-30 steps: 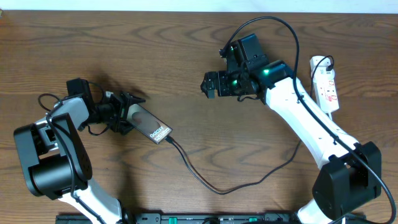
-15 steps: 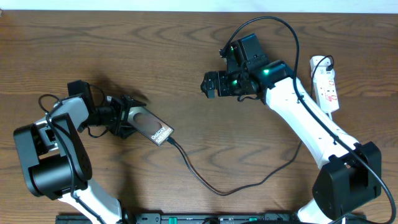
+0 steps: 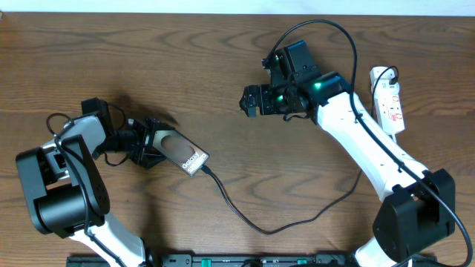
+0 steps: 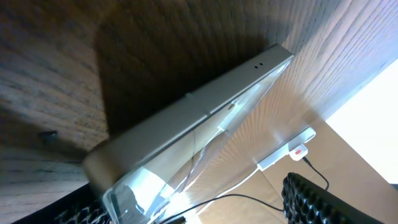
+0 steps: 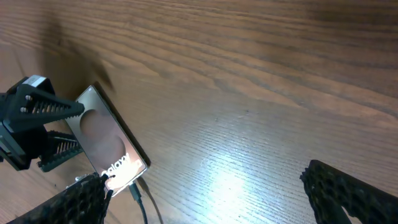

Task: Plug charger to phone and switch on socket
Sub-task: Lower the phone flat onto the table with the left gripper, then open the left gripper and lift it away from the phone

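Note:
The phone (image 3: 182, 150) lies slanted at the left of the table, its "Galaxy" face up. My left gripper (image 3: 151, 141) is shut on its upper-left end; the left wrist view shows the phone's metal edge (image 4: 186, 121) between my fingers (image 4: 186, 211). The charger (image 3: 252, 221) is a thin black cable, and its tip sits in the phone's lower-right end. The right wrist view shows the phone (image 5: 106, 140) and that tip (image 5: 138, 193). My right gripper (image 3: 250, 101) is open and empty above the table's middle, seen also in its wrist view (image 5: 205, 186). The socket (image 3: 389, 100) lies at the far right.
The charger cable loops along the front of the table and runs up behind the right arm (image 3: 371, 156). A black plug and cord sit at the socket's far end (image 3: 387, 73). The left arm's base (image 3: 159, 263) stands at the front left.
My left gripper and the phone have shifted slightly down and right, and the phone has turned a little. The right arm has not moved.

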`<action>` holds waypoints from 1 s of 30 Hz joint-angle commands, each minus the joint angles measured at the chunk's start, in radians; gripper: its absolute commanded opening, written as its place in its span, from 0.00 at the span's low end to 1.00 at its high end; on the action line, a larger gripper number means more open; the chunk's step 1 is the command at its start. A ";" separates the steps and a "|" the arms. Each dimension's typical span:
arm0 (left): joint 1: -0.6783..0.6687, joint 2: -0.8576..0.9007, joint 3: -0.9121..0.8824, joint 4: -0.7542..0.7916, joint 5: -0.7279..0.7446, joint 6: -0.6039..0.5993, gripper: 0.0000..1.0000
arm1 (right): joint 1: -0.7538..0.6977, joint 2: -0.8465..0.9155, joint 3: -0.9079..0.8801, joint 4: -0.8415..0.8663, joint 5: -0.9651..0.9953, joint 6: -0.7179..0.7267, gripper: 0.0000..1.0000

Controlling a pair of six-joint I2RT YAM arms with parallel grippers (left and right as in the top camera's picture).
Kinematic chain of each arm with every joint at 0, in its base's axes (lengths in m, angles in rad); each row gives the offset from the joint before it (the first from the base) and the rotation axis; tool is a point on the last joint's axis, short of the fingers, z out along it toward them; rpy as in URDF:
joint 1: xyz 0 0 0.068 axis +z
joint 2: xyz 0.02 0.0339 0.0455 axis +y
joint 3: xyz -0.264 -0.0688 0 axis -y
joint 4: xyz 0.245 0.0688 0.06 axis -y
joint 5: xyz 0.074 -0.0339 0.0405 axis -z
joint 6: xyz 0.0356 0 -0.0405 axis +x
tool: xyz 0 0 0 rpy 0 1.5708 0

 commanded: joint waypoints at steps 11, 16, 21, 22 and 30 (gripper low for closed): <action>0.003 0.108 -0.090 -0.104 -0.407 0.044 0.86 | 0.012 -0.010 0.009 -0.001 -0.006 -0.005 0.99; 0.003 0.108 -0.090 -0.128 -0.407 0.043 0.86 | 0.013 -0.010 0.009 -0.001 -0.006 -0.005 0.99; 0.003 0.108 -0.090 -0.142 -0.430 0.044 0.86 | 0.013 -0.010 0.009 -0.001 -0.006 -0.005 0.99; 0.003 0.108 -0.090 -0.142 -0.433 0.045 0.86 | 0.013 -0.010 0.009 -0.001 -0.006 -0.008 0.99; 0.004 0.089 -0.036 -0.137 -0.432 0.134 0.86 | 0.012 -0.010 0.009 0.002 -0.006 -0.016 0.99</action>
